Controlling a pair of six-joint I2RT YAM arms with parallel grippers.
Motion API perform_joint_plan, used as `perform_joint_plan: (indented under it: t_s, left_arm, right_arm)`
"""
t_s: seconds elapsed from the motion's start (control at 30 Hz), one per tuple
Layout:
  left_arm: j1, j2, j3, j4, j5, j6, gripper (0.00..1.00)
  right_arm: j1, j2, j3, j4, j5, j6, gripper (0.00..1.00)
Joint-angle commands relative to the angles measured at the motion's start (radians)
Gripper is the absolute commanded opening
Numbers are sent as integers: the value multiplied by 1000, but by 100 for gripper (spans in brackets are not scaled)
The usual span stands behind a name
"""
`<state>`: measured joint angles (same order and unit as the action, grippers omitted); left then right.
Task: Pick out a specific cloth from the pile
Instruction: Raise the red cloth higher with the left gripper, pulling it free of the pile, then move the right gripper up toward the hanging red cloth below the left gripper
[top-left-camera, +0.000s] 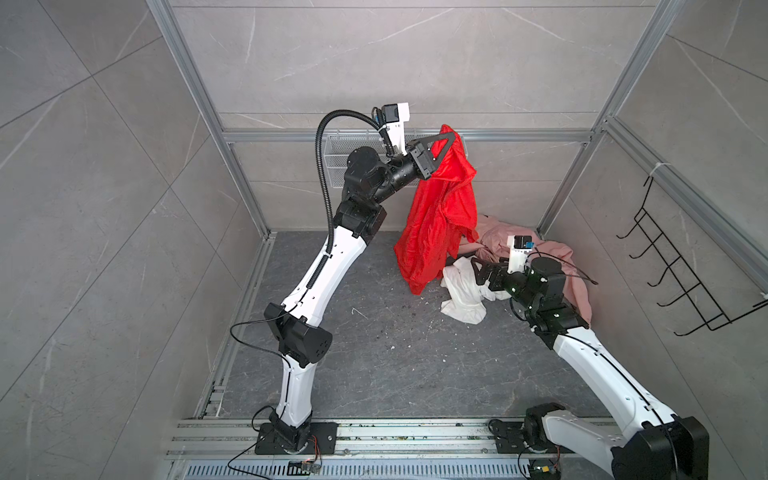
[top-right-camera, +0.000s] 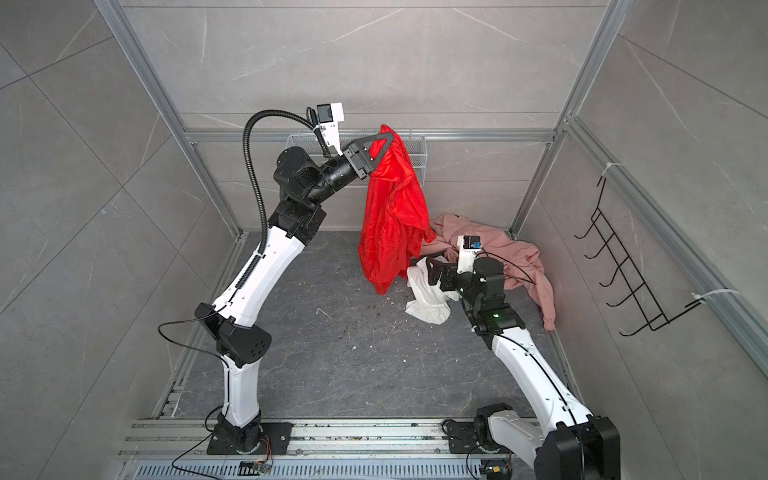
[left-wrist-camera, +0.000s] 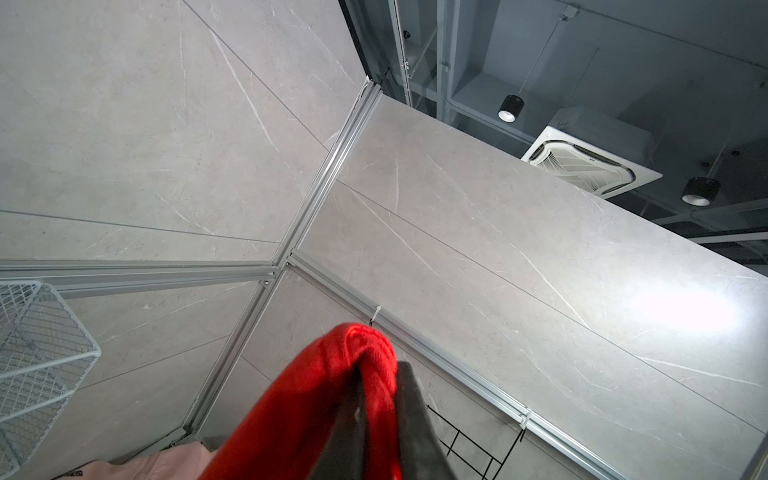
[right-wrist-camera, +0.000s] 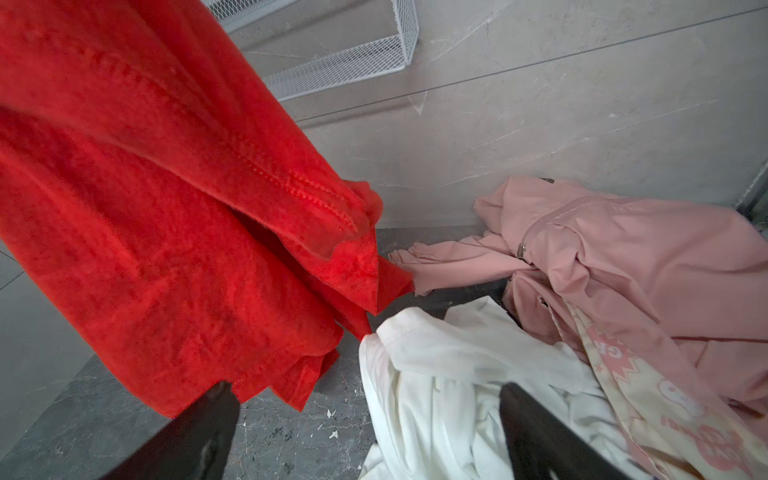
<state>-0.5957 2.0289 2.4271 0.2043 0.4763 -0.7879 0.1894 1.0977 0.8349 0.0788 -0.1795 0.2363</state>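
My left gripper (top-left-camera: 452, 134) (top-right-camera: 390, 132) is raised high near the back wall and shut on a bunched top fold of the bright red cloth (top-left-camera: 440, 216) (top-right-camera: 390, 232). The cloth hangs down full length, its lower hem just above the dark floor. The left wrist view has the red fabric (left-wrist-camera: 299, 407) pinched between the fingers (left-wrist-camera: 380, 368). The rest of the pile lies in the back right corner: a pale pink garment (top-left-camera: 557, 257) (right-wrist-camera: 644, 270) and a white one (top-left-camera: 465, 299) (right-wrist-camera: 449, 374). My right gripper (top-left-camera: 482, 270) (right-wrist-camera: 368, 390) hovers open just over the white garment, holding nothing.
A white wire basket (top-left-camera: 345, 158) (right-wrist-camera: 353, 62) hangs on the back wall behind the red cloth. A black wire hook rack (top-left-camera: 681, 274) (top-right-camera: 623, 266) is fixed to the right wall. Aluminium rails frame the walls. Small bits of debris are scattered over the dark floor (top-left-camera: 374, 332).
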Motion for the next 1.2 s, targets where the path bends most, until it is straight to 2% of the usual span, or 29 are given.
perform_joint_plan:
  t_s: [0.0,0.2,0.4,0.63,0.93,1.17]
  left_arm:
    - [8,-71,37,43,13,15,0]
    - [10,-88,24,41,13,17,0]
    - [16,-103,20,37,8,21,0]
    - [16,-125,20,30,12,16,0]
    - [15,-160,14,29,10,0,0]
    - [15,-195,3,12,16,2,0]
  right_arm:
    - [-3,9,26,20,-42,12,100]
    - [8,18,-3,120,-140,26,100]
    - [61,22,-14,178,-162,-26,100]
    - [97,32,7,177,-200,-23,100]
    - [135,25,-20,291,-298,-43,100]
    - [200,2,-44,348,-296,-140,100]
